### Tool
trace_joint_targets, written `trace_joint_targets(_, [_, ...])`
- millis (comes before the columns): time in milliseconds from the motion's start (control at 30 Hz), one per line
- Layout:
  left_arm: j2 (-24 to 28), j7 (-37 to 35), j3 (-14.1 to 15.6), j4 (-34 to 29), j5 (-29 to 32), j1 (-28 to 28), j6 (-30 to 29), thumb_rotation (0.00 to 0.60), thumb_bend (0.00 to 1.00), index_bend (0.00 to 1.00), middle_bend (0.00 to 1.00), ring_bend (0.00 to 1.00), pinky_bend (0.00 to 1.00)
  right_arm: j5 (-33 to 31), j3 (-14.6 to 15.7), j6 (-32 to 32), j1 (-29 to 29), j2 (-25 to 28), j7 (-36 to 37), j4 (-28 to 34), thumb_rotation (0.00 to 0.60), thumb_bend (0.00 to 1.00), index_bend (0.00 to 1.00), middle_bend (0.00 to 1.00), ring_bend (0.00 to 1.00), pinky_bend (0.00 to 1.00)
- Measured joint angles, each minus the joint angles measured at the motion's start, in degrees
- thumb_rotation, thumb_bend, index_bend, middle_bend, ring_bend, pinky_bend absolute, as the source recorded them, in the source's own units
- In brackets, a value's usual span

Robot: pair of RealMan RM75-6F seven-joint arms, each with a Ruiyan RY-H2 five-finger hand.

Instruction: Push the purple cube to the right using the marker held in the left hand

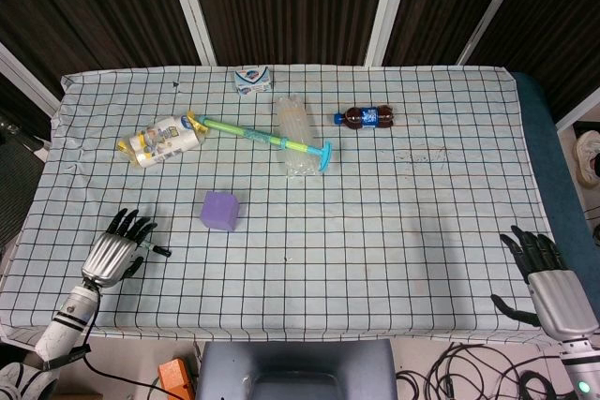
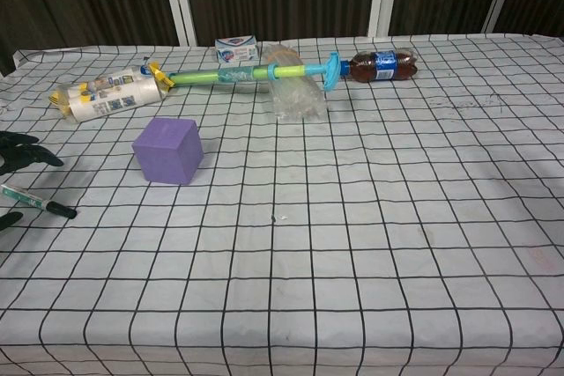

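1 purple cube sits just right of the left hand, whose fingers are spread over a marker. Right hand rests released. A loose marker could twist off the cube, I judge.

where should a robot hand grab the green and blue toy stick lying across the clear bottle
Grip the bare green shaft from above, between the yellow-capped bottle and the clear bottle. There the stick lies free over the cloth; further right it rests across the clear bottle, and its blue end flares wide.
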State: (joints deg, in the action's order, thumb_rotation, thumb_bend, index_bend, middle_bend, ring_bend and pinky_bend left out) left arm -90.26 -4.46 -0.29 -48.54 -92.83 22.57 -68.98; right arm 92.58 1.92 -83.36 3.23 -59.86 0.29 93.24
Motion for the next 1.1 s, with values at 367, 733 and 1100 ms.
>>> trace_joint_targets(367, [-2.49, -2.43, 0.92, 6.36, 0.42, 0.88, 0.79, 0.600, 0.37, 0.38, 0.26, 0.05, 0.00, 0.27, 0.13, -0.27, -0.14, 0.03, 0.08, -0.06, 0.600, 0.38, 0.00, 0.03, 0.00, 0.05])
trace_joint_targets(733, [-5.41, -6.10, 1.41, 11.82, 0.81, 1.59, 1.25, 0.600, 0.37, 0.46, 0.32, 0.09, 0.00, 0.01, 0.02, -0.51, -0.34, -0.02, 0.08, -0.11, 0.600, 0.38, 0.00, 0.03, 0.00, 0.05])
trace_joint_targets(1100, [-7.95, -8.83, 1.68, 16.34, 1.45, 2.03, 0.86, 0.600, 0.37, 0.55, 0.43, 0.16, 0.00, -0.13, -0.04, -0.32, -0.26, 0.02, 0.04, -0.08, 0.600, 0.38, 0.00, 0.03, 0.00, 0.05])
